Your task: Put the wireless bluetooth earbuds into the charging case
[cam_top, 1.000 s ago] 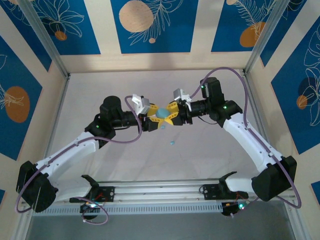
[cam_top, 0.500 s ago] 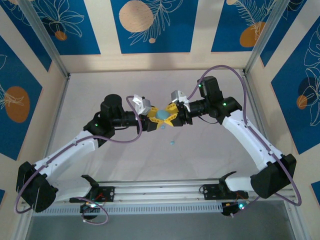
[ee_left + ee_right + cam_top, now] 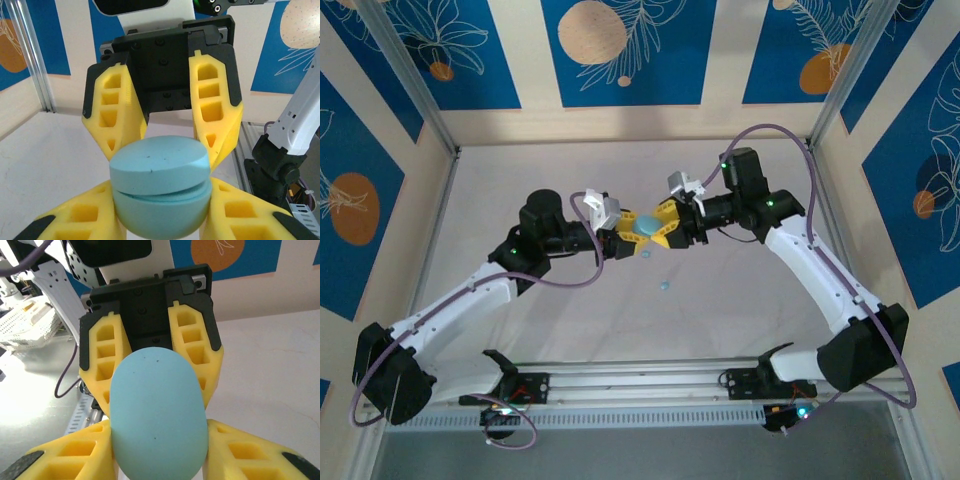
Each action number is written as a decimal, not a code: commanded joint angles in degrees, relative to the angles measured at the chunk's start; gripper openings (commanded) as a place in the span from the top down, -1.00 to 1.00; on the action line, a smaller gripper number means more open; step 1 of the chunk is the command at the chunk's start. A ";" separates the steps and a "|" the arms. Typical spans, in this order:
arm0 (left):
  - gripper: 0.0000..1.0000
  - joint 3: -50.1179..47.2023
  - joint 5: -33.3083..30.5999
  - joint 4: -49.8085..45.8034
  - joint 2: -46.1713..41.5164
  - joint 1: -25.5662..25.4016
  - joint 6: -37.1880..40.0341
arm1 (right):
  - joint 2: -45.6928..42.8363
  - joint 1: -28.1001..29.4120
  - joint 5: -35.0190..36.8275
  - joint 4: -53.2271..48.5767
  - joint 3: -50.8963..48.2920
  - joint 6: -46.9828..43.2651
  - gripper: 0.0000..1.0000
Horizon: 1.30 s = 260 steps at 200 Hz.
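Charging case [image 3: 159, 192], light blue, is pinched from both sides by the left gripper [image 3: 624, 237] and right gripper [image 3: 663, 226] above the table [image 3: 520, 170], seemingly being opened; next, part the lid, then fetch the earbud [image 3: 663, 286] below.

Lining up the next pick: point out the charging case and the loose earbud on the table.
charging case [image 3: 159, 160], left wrist view, lid top.
earbud [image 3: 664, 285], top external view, its middle.
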 commanded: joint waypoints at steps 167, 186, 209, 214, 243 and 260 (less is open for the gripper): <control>0.50 -7.22 -4.12 18.99 -2.33 -0.47 -7.29 | -1.78 -2.11 4.87 8.55 1.02 18.65 -0.25; 0.50 -7.81 -5.54 21.62 -2.08 -0.46 -8.59 | -2.04 -1.85 1.86 6.80 1.40 16.58 -0.25; 0.50 -8.87 -7.62 25.48 -2.17 -0.43 -10.19 | -3.17 -0.75 1.55 6.96 -0.31 14.37 -0.29; 0.50 -9.14 -7.98 26.28 -2.05 -0.47 -10.41 | -3.18 -0.52 2.12 6.68 -0.45 14.07 -0.29; 0.50 -8.87 -8.20 27.26 -1.84 -0.48 -10.84 | -2.71 -0.51 5.13 7.39 -0.49 16.82 -0.30; 0.50 -8.85 -8.20 28.00 -1.74 -0.49 -11.21 | -2.73 -0.42 6.04 8.55 -0.76 17.84 -0.30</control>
